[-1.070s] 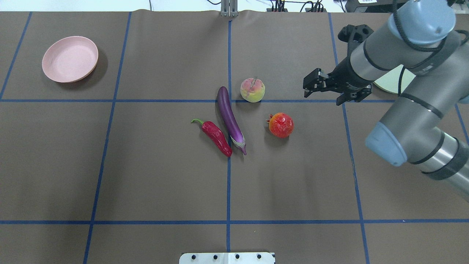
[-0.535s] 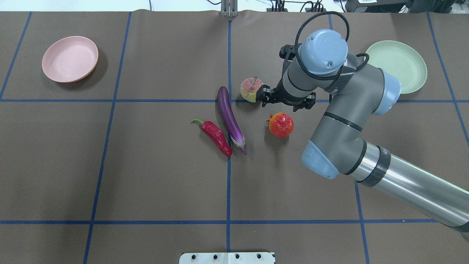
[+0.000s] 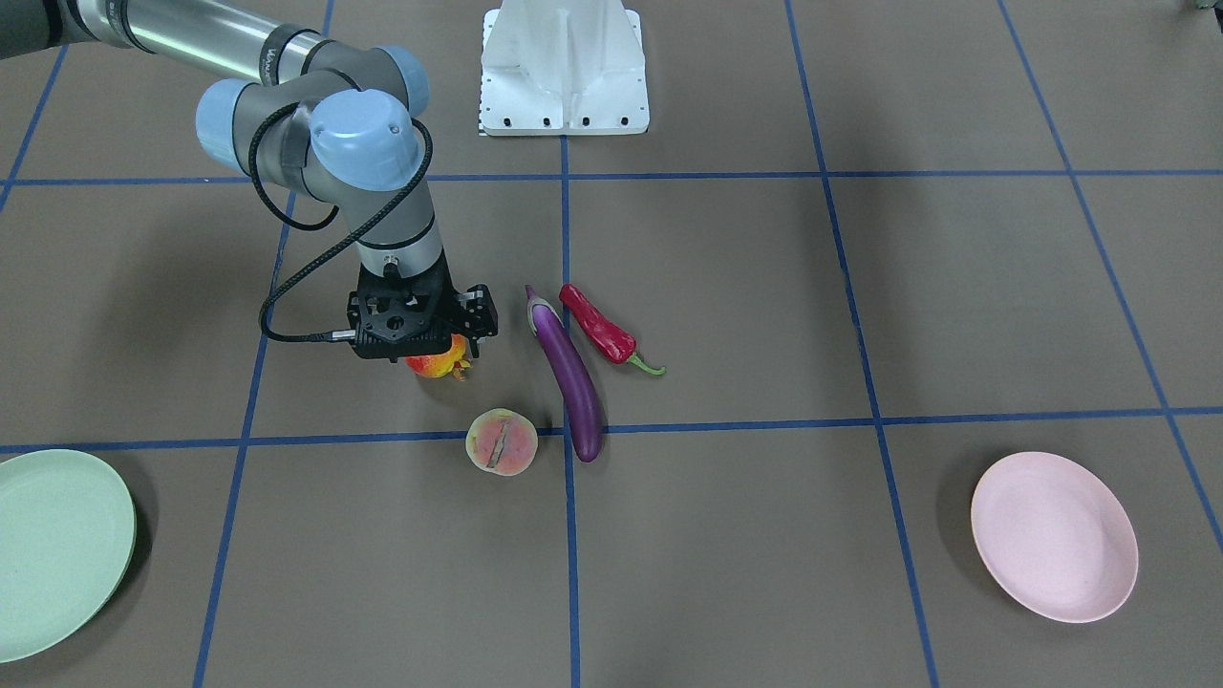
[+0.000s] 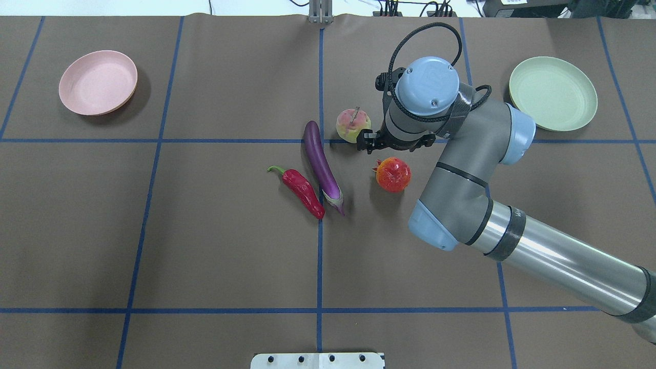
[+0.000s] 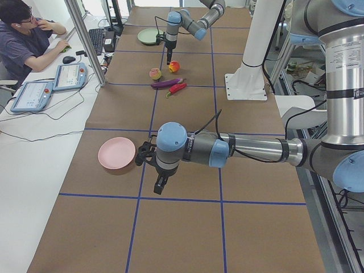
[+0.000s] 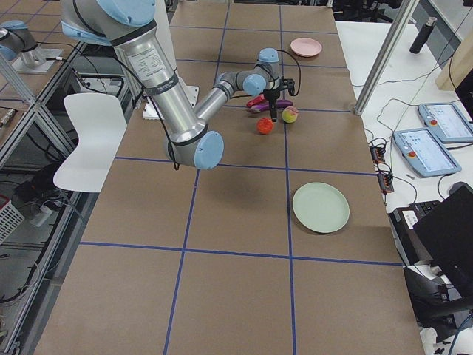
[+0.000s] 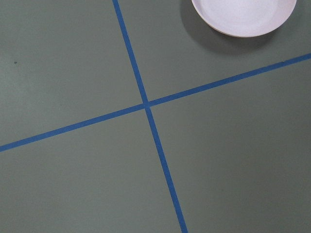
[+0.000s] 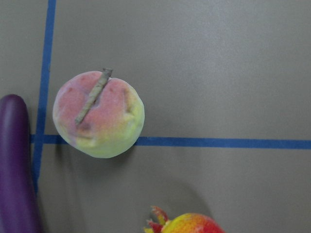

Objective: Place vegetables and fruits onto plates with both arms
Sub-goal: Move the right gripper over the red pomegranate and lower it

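A brown table cover is marked into large squares by blue tape lines. A white base block stands at the robot's edge of it. Along the opposite side runs a white bench, where a seated person has a tablet-like pendant, a second pendant, a keyboard and what looks like a mouse. An aluminium post rises there. A white chair stands off the table on the robot's side.
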Action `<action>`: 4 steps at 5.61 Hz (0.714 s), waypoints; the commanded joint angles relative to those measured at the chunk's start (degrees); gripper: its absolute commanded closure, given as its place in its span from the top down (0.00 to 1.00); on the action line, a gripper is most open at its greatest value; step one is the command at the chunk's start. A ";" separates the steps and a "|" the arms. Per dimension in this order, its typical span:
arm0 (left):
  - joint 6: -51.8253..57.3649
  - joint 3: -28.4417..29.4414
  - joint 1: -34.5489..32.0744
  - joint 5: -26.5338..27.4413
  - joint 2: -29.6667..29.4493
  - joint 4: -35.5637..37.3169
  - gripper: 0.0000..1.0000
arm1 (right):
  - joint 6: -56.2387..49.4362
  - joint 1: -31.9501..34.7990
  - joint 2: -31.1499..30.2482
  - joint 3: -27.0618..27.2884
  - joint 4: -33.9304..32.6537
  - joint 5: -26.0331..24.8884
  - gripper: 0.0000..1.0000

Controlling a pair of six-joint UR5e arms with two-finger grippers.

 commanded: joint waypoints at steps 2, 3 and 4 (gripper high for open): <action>0.00 0.10 0.00 -0.03 -0.09 0.00 1.00 | -1.31 -1.68 -0.59 -1.71 0.19 -0.51 1.00; 0.00 0.10 0.00 -0.03 -0.09 0.00 1.00 | -2.09 -2.12 -0.77 -2.15 0.27 -1.90 1.00; 0.00 0.10 0.00 -0.03 -0.09 0.00 1.00 | -2.19 -2.73 -0.68 -2.50 0.27 -1.91 1.00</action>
